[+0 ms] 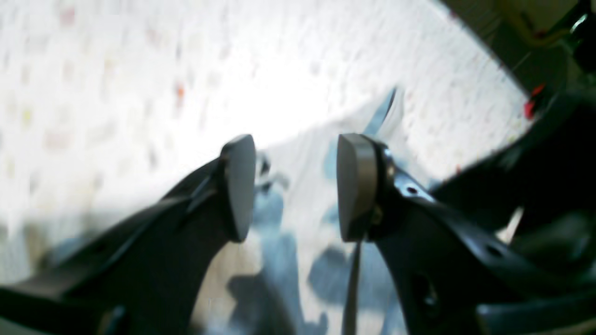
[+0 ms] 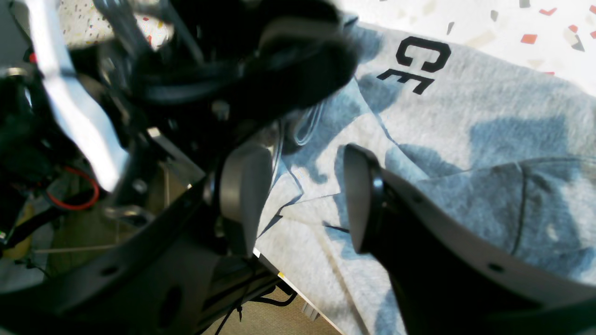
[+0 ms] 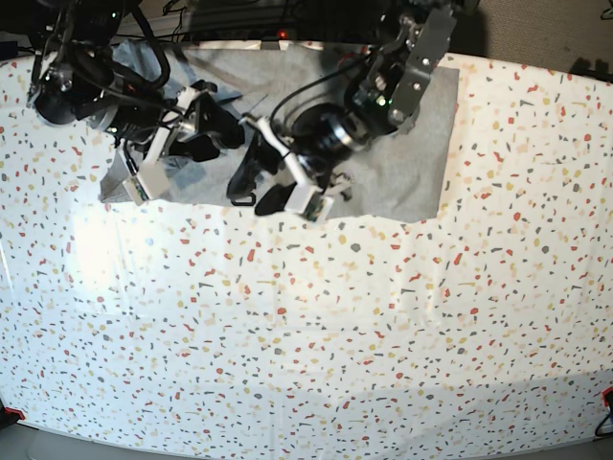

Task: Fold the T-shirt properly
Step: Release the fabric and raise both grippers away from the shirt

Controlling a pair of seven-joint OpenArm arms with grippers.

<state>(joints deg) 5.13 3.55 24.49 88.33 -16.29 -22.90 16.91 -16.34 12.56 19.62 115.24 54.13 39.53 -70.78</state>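
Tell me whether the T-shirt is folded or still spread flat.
Partly folded. The T-shirt lies spread on the table, but the right wrist view shows layers and creases overlapping near its lettering.

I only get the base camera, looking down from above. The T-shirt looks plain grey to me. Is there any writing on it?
Observer: Yes. The right wrist view shows black block letters on the T-shirt, a C and an E.
Operator: Is the right gripper pinching it?
Observer: No. The right gripper is open, its jaws standing apart over a folded edge of the cloth.
Operator: What about the left gripper?
Observer: The left gripper is open too, with grey cloth showing between its jaws. That view is blurry, so I cannot tell if it touches.
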